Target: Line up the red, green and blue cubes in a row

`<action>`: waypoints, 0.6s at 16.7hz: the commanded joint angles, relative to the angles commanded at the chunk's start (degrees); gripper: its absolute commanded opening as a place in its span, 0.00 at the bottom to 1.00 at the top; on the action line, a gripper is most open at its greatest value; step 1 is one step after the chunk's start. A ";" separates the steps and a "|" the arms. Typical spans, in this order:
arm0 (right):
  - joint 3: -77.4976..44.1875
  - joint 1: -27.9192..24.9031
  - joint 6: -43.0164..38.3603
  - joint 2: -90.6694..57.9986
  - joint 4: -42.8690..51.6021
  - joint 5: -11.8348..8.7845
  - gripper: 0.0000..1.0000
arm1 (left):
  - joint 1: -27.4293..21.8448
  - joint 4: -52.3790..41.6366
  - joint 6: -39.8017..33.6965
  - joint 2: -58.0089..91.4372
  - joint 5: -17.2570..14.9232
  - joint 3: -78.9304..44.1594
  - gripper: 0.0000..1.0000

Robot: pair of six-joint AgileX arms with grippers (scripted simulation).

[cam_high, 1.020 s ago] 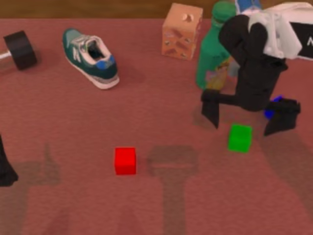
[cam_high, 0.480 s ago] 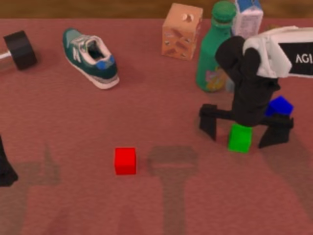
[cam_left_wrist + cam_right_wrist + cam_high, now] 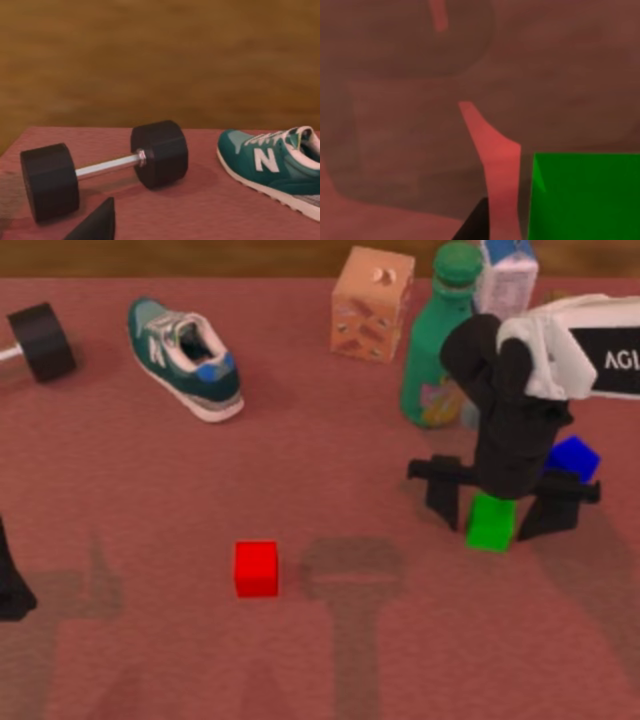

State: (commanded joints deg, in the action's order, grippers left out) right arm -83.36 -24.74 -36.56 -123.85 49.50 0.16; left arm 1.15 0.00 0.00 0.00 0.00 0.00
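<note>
Top view: reddish-brown table, right gripper spread wide astride green cube

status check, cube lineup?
Right gripper open, straddling green cube. Left gripper parked at left edge. Red cube alone mid-table; blue cube behind the arm.

Even light, crisp hard-edged shadows

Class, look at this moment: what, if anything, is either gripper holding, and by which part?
Nothing is held. The open right gripper straddles the green cube, fingers apart from its sides. The left arm is parked.
</note>
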 joint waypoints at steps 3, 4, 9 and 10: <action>0.00 0.00 0.00 0.00 0.00 0.00 0.17 | 0.00 0.00 0.00 0.00 0.00 0.00 1.00; 0.00 0.00 0.00 0.00 0.00 0.00 0.10 | 0.00 0.00 0.00 0.00 0.00 0.00 1.00; 0.00 0.00 0.00 0.00 0.00 0.00 0.00 | 0.00 0.00 0.00 0.00 0.00 0.00 1.00; 0.00 0.00 0.00 0.00 0.00 0.00 0.00 | 0.00 0.00 0.00 0.00 0.00 0.00 1.00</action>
State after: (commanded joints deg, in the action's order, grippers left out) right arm -83.36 -24.74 -36.56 -123.85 49.50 0.16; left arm 1.15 0.00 0.00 0.00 0.00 0.00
